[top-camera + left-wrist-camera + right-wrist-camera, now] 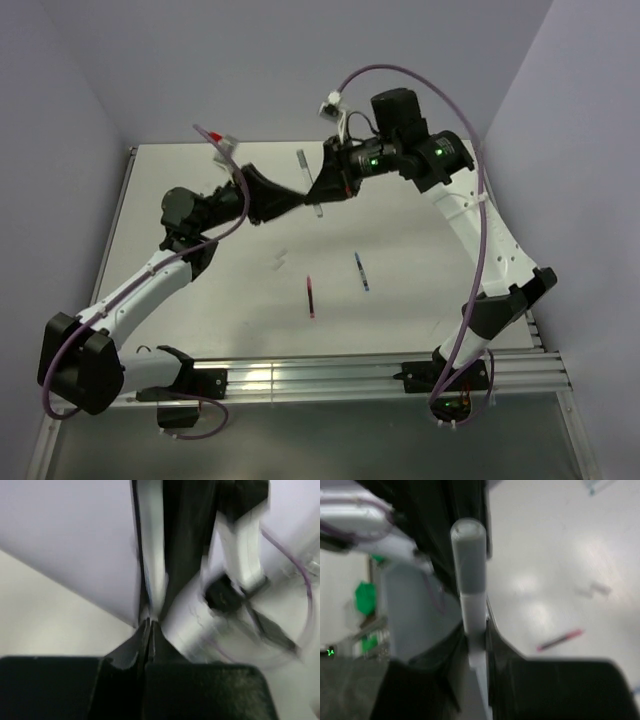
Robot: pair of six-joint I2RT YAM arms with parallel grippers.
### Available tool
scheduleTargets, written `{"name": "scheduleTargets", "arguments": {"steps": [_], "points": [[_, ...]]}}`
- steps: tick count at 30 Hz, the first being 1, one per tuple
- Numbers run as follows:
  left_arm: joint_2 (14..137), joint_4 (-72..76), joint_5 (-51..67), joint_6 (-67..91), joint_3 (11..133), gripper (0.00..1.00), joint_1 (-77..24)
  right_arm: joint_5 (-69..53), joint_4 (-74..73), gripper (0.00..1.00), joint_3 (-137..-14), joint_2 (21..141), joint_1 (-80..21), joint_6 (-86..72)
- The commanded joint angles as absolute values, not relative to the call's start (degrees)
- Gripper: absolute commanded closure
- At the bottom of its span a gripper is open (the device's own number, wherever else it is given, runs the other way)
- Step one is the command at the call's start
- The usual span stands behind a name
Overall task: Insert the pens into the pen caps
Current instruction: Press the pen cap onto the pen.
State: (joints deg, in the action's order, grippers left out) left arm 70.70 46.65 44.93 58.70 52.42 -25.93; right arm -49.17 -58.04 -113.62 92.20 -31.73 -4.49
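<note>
Where my two grippers meet: about 11 o'clock of the table's middle, with their black tips nose to nose.
Right gripper point(476, 630): I see it clamped on a white pen point(474, 617), with the matte black fingers flat against either side of the barrel.
White pen: a smooth, straight cylinder standing up between the fingers. It wears a grey cap point(469, 555).
Grey cap: a wider tube than the barrel, dull-surfaced, with a rounded closed end.
Left gripper point(149, 626): the wedge-shaped fingers are drawn together with only a hairline seam between them. I cannot tell whether the tip pinches anything, because the view is blurred.
Red pen point(311, 297): a thin stick lying flat at 6 o'clock of the meeting point.
Blue pen point(361, 271): a dark, slim stick at 5 o'clock, well apart from the red one.
Pale cap point(281, 258): a short stub at 7 o'clock.
Grey-and-white pen point(302, 160): the same white pen, held in my right gripper.
Table point(400, 320): a pale, smooth sheet with a soft sheen.
</note>
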Motion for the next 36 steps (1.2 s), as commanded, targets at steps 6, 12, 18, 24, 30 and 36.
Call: {"name": "scheduleTargets", "arguments": {"steps": [6,12,18,24,30,36], "points": [[70.9,55.3,73.3,69.9,44.2,1.00,-33.5,-57.3,-26.5,1.00,-121.8,92.7,-28.8,-10.5],[70.0,53.7,69.7,68.8,43.6,0.74,-31.6,-54.4,-26.9,1.00,-119.1,91.1,-28.7,-8.1],[68.2,41.8,69.6,61.7,44.9,0.41,-25.4,-51.7,-30.9,1.00,-118.7,89.4,-27.9,-1.9],[67.1,25.1,72.4,48.8,54.7,0.27,-13.3,-52.7,-36.5,1.00,-116.1,88.0,-27.9,3.1],[69.5,22.7,70.8,44.3,67.1,0.21,-6.2,-56.8,-36.5,1.00,-110.8,86.7,-28.9,0.6],[72.4,39.5,67.9,59.8,70.6,0.16,-5.7,-59.3,-36.3,1.00,-104.9,85.3,-31.3,0.1]]}}
